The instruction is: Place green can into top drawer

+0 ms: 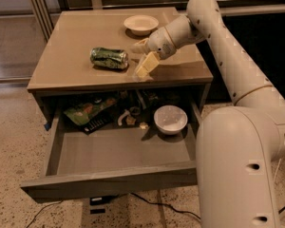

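A green can [109, 58] is being shown lying on its side on the tan cabinet top [71, 42], near the front edge and a little left of the middle. The gripper [138, 60] is being held just to the right of the can, close to the same front edge, with its two pale fingers [147, 65] spread apart and nothing being gripped between them. A white dish [141, 24] is resting near the rear edge. Below, the top drawer [109, 182] is being shown pulled out, with a green snack bag [85, 112] at its back left corner and a white bowl [170, 119] at its back right.
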Controlling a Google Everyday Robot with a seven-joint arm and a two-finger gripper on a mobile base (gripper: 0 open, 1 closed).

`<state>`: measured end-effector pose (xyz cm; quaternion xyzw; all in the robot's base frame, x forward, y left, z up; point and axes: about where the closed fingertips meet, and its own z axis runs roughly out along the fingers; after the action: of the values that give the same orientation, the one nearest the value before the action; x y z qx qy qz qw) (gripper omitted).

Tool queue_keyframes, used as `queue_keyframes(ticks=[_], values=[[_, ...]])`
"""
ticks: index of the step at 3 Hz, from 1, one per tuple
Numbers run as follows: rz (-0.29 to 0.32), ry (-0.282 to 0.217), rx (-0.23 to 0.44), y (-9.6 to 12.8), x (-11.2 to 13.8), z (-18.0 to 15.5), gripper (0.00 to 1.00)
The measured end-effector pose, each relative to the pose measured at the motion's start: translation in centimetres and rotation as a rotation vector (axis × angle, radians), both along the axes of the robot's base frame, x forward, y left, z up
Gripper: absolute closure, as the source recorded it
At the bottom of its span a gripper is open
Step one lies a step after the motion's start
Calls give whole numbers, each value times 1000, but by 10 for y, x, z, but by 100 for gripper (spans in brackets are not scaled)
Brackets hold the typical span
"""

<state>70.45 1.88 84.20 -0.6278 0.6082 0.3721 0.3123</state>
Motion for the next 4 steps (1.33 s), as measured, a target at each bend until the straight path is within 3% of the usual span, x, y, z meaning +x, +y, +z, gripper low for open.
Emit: queue_keyframes(ticks=[2, 3, 4], values=[[100, 15, -5, 43, -8, -11, 0], [99, 15, -5, 43, -8, -11, 0], [99, 15, -5, 43, -8, -11, 19]])
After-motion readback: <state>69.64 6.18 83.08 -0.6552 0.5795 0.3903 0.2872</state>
